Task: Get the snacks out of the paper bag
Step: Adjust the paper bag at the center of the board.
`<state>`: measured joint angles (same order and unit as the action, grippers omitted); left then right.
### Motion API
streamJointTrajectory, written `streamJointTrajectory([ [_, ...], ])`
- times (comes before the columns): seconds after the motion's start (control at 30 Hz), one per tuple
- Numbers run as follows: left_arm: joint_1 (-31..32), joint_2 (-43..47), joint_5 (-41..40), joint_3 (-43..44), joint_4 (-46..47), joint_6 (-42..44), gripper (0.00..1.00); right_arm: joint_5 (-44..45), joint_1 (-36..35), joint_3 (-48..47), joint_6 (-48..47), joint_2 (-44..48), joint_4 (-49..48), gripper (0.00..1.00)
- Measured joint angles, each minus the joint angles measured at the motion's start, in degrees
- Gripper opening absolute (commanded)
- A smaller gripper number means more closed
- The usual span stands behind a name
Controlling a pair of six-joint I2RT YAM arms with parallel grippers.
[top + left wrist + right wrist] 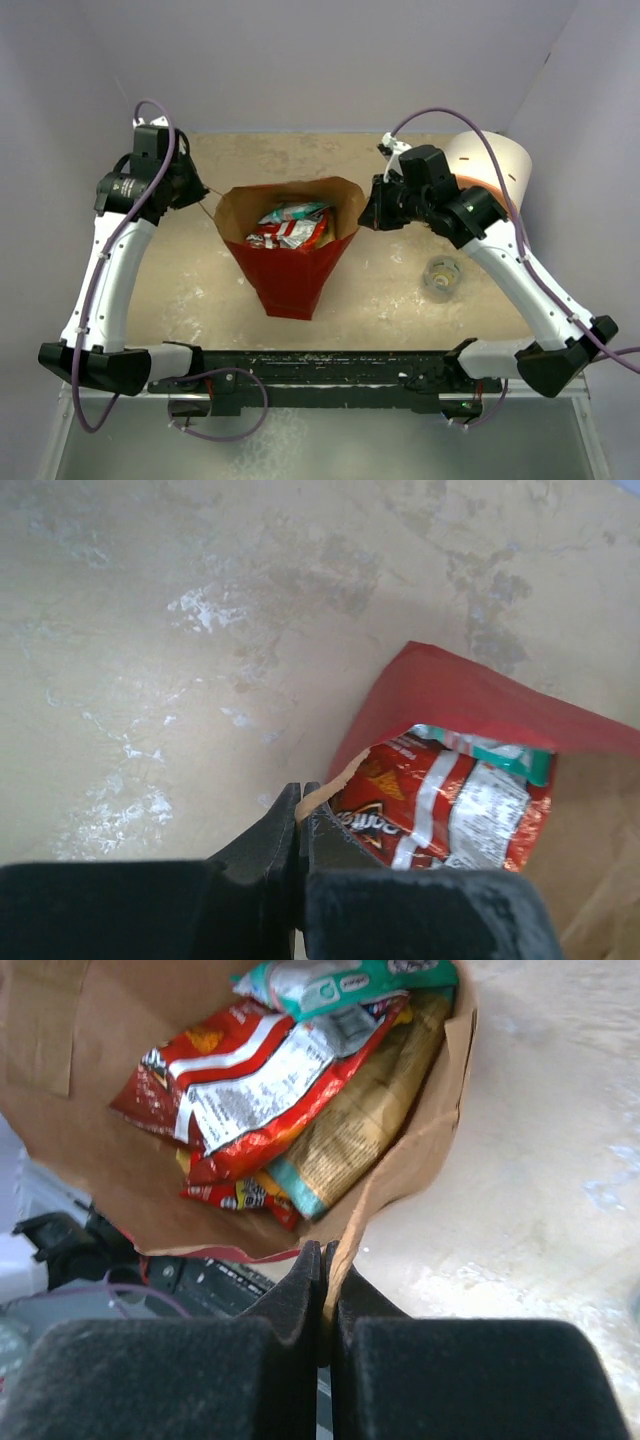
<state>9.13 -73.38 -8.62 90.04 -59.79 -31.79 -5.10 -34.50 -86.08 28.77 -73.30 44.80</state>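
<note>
- I can drop straight into the open paper bag onto the snacks.
- Rim sides blocked: left gripper, right gripper; white cylinder far right.

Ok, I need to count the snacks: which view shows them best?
Right wrist: it looks straight into the bag and shows the snacks large. The top view shows them small; the left wrist view catches only a red packet and a teal edge.

On the red packet, lower centre of the left wrist view, white brand lettering lies upside down and half hidden, not surely legible. Fine print on it and on the teal packet is too small to read
</note>
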Motion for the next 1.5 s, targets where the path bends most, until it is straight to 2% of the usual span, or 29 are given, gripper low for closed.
streamJointTrajectory([
  [0.33, -0.28, 0.0, -9.66, 13.55, -5.75, 3.98, 0.0, -11.21, -4.39, -1.73, 1.31, -9.77, -9.09, 0.02],
  [0.53, -0.87, 0.92, -11.56, 14.53, -5.01, 8.09, 0.0, -14.4, -11.13, -7.45, 2.89, -18.58, -15.52, 0.04],
  [0.73, -1.2, 6.75, 1.6, 5.64, 4.55, 10.99, 0.0, -16.11, -15.45, -9.38, 1.73, -23.43, -15.04, 0.07],
  [0.83, -1.25, 10.93, 9.88, -1.44, 10.23, 10.93, 0.0, -15.78, -15.58, -8.55, 0.26, -23.21, -13.68, 0.09],
  [0.93, -1.25, 14.43, 16.11, -6.64, 14.49, 9.81, 0.0, -15.32, -15.58, -3.43, -0.7, -19.87, -13.6, 0.13],
  [0.97, -1.25, 15.41, 17.7, -7.93, 15.34, 9.49, 0.0, -15.19, -15.58, -1.31, -0.9, -18.27, -13.35, 0.15],
  [1.0, -1.25, 16.48, 19.41, -9.25, 16.13, 8.79, 0.0, -15.06, -15.58, 0.96, -1.09, -16.37, -12.9, 0.22],
  [1.07, -1.25, 17.94, 21.9, -10.75, 16.92, 7.87, 0.0, -14.64, -15.58, 3.76, -1.44, -13.18, -11.45, 0.41],
  [1.13, -1.25, 18.91, 23.76, -11.5, 17.29, 7.06, 0.0, -13.79, -15.58, 4.94, -1.9, -10.73, -10.05, 0.52],
  [1.3, -1.25, 19.15, 25.62, -11.52, 17.31, 6.88, 0.0, -9.84, -15.58, 4.59, -3.45, -7.13, -5.53, 0.66],
  [1.5, -1.25, 18.47, 26.05, -11.5, 16.81, 6.86, 0.0, -1.33, -15.61, 0.66, -9.33, -6.1, -0.48, 0.7],
])
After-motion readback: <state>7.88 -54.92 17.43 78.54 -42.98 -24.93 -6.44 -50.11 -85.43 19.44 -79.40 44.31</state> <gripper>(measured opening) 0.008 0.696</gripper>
